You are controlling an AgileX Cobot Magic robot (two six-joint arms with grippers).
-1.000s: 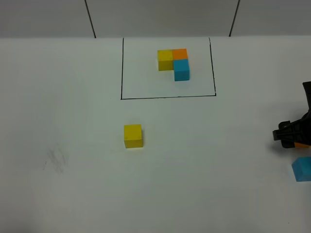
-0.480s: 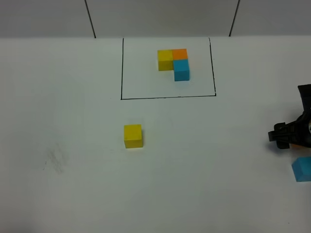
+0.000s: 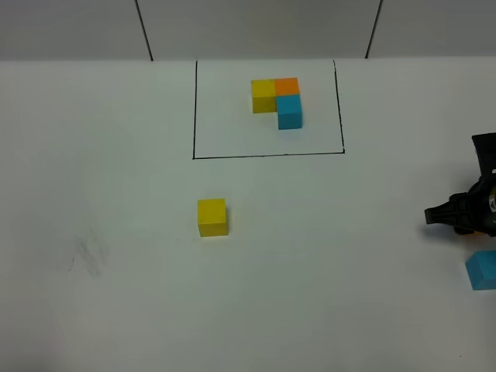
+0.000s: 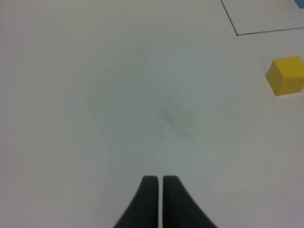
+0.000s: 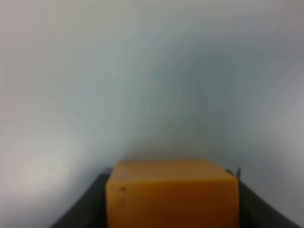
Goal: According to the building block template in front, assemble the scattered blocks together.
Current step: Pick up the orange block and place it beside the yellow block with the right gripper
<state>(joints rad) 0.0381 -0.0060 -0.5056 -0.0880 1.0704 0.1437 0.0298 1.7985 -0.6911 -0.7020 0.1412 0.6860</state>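
As the high view shows, template (image 3: 277, 99): yellow, orange and blue cubes joined in an L inside the black frame at the far side of the desk (image 3: 116, 194).
Loose cubes: yellow cube (image 3: 211, 216) alone below the frame; blue cube (image 3: 482, 270) at the right edge, well apart from it.
Right gripper (image 3: 431, 215): low over the desk, just beyond the blue cube.
Left wrist view, left gripper (image 4: 156, 183): fingers pressed together, holding nothing, above bare desk; yellow cube off to one side.
Right wrist view, orange cube (image 5: 172, 194): sits between the dark fingers, which press on both its side faces.
Handling, judged: small, light, rigid; smooth flat faces may slip if taken askew.
Hold, judged: two opposite side faces, square on, mid-height.
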